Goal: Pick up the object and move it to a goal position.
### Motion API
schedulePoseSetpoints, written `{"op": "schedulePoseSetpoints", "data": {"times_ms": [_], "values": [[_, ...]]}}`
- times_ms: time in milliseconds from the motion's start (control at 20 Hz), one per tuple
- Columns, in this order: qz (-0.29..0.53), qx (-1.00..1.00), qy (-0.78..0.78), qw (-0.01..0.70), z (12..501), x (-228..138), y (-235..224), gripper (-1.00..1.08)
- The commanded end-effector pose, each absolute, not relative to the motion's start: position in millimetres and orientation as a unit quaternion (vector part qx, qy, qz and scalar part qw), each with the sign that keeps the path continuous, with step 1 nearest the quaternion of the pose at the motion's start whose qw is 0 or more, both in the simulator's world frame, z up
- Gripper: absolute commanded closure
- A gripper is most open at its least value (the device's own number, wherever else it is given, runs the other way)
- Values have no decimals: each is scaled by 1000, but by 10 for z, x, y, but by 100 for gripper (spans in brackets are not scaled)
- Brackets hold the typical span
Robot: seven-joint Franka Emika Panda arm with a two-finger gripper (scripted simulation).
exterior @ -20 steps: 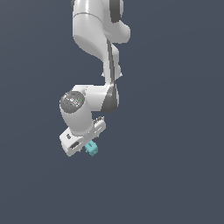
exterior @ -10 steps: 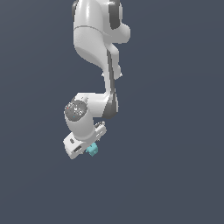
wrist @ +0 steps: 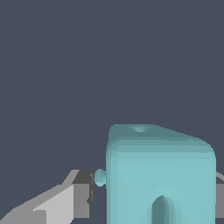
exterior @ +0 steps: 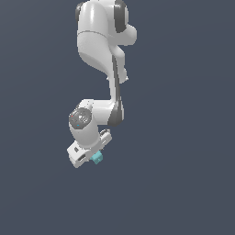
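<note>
The object (exterior: 97, 158) is a small cyan block that shows just under the white hand in the exterior view. My gripper (exterior: 94, 156) is shut on it. In the wrist view the object (wrist: 159, 175) fills the near field, with an arched notch in its face and a small stub on its side. One grey finger (wrist: 72, 199) meets that stub, and the other finger (wrist: 220, 192) shows only as a sliver at the picture's edge. The block, not yet lifted, is seen against the plain dark background, and no surface shows under it.
The white arm (exterior: 103, 41) reaches down from above, with its wrist joint (exterior: 81, 118) just over the hand. Around it there is only a uniform dark grey-blue background. No goal marker shows.
The wrist joint has sunk a little and the upper links have shifted. The hand and the cyan object stay at almost the same spot, the object now held.
</note>
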State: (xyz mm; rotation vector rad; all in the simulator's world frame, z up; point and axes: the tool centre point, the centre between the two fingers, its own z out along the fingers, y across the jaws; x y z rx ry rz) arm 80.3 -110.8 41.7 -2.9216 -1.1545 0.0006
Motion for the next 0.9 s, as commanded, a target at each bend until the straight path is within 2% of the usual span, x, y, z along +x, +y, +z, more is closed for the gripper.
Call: {"op": "schedulePoseSetpoints", "data": {"times_ms": [0,500,850], "values": [[0,-930,-367,0,419,805,-1109,108],[0,-930,-367,0,427,797,-1033,108],[0,-930,-367,0,478,754,-543,108]]}}
